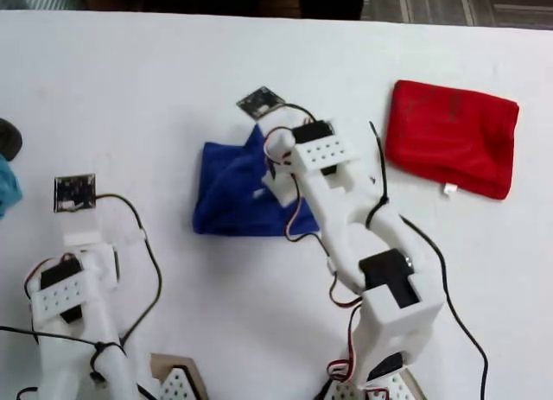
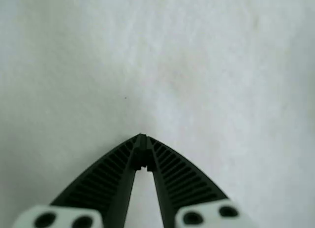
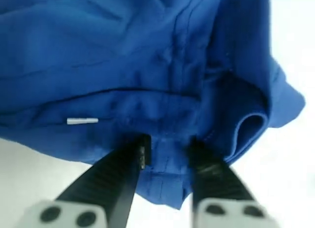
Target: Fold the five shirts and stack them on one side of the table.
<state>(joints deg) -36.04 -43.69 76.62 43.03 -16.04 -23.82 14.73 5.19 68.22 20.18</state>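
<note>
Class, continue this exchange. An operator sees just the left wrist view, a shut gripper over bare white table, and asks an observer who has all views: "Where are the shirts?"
Observer: A blue shirt lies rumpled mid-table.
Operator: Is the other arm near it?
Observer: Yes, the right gripper is open, with the blue shirt's edge between its jaws.
Operator: Is anything folded?
Observer: A red shirt lies folded flat on the table, off to the right arm's right.
</note>
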